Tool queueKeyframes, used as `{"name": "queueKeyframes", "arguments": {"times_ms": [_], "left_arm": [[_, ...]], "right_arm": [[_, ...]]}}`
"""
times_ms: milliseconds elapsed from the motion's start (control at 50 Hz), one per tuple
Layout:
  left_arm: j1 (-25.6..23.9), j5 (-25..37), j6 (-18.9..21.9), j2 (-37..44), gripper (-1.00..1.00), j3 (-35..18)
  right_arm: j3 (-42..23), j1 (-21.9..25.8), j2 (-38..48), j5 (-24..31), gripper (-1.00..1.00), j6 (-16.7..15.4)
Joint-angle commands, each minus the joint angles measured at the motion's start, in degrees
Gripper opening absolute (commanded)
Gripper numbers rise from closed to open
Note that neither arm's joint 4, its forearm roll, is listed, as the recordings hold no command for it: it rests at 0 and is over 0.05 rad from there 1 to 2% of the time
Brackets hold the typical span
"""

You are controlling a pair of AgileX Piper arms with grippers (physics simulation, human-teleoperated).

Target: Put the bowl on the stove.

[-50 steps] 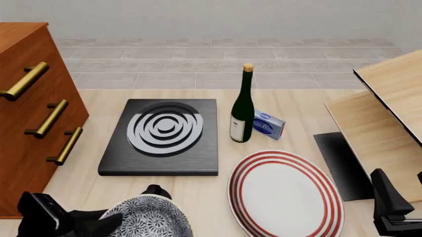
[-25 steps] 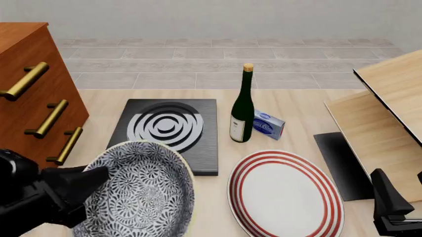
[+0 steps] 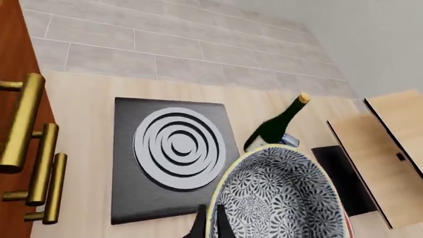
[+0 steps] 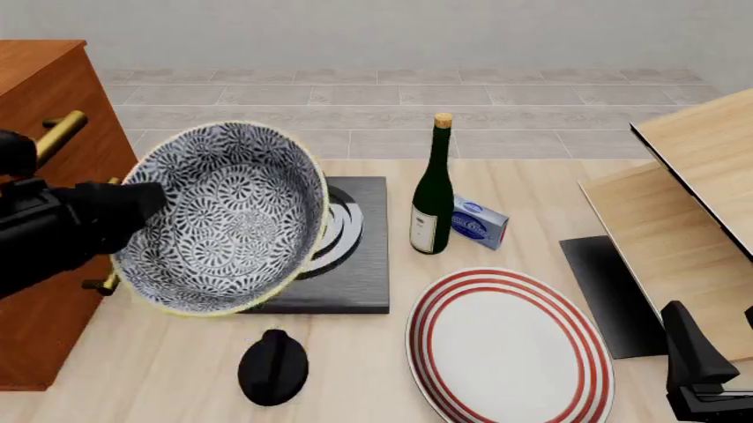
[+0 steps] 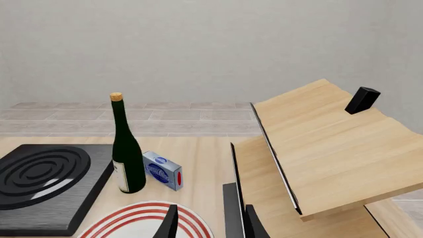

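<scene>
The blue-and-white floral bowl (image 4: 224, 216) hangs in the air, tilted so its opening faces the front camera. It hides the left part of the black stove (image 4: 362, 256). My left gripper (image 4: 132, 204) is shut on the bowl's rim at its left side. In the left wrist view the bowl (image 3: 278, 198) sits between the fingers (image 3: 198, 225), with the stove (image 3: 175, 148) and its burner rings below and ahead. My right gripper (image 5: 211, 225) is open and empty, low at the front right (image 4: 711, 348), beside the plate.
A black knob (image 4: 273, 367) lies before the stove. A red-ringed white plate (image 4: 509, 348), a green bottle (image 4: 433, 189) and a blue box (image 4: 479, 222) sit right of the stove. A wooden drawer cabinet (image 4: 48, 115) stands left, a wooden rack (image 4: 694, 176) right.
My left gripper has lifted the bowl from the table's front edge up and forward, tilting it over the stove's left part. The knob is now uncovered. The right arm has not moved.
</scene>
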Motion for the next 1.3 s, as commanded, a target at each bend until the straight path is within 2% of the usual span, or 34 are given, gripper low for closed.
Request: {"name": "queueKeyframes", "arguments": {"times_ms": [20, 60, 240, 340, 420, 640, 820, 1300], "left_arm": [[4.1, -0.9, -1.3, 5.2, -1.00, -5.6], [4.8, -1.2, -2.4, 5.9, -1.00, -6.0], [5.2, -1.7, -1.5, 8.2, -1.00, -7.9], [6.7, -2.0, 2.1, 10.9, -1.00, -9.5], [6.9, -2.3, 2.2, 12.8, -1.00, -10.9], [4.5, -2.1, 2.2, 18.7, -1.00, -12.3], [5.2, -2.0, 4.3, 21.9, -1.00, -15.2], [4.8, -5.5, 6.4, 26.2, -1.00, -14.2]], "right_arm": [[0.0, 0.0, 0.0, 0.0, 1.00, 0.0], [0.0, 0.0, 0.0, 0.0, 1.00, 0.0], [0.0, 0.0, 0.0, 0.0, 1.00, 0.0], [0.0, 0.0, 0.0, 0.0, 1.00, 0.0], [0.0, 0.0, 0.0, 0.0, 1.00, 0.0], [0.0, 0.0, 0.0, 0.0, 1.00, 0.0], [0.0, 0.0, 0.0, 0.0, 1.00, 0.0], [0.0, 0.0, 0.0, 0.0, 1.00, 0.0]]}}
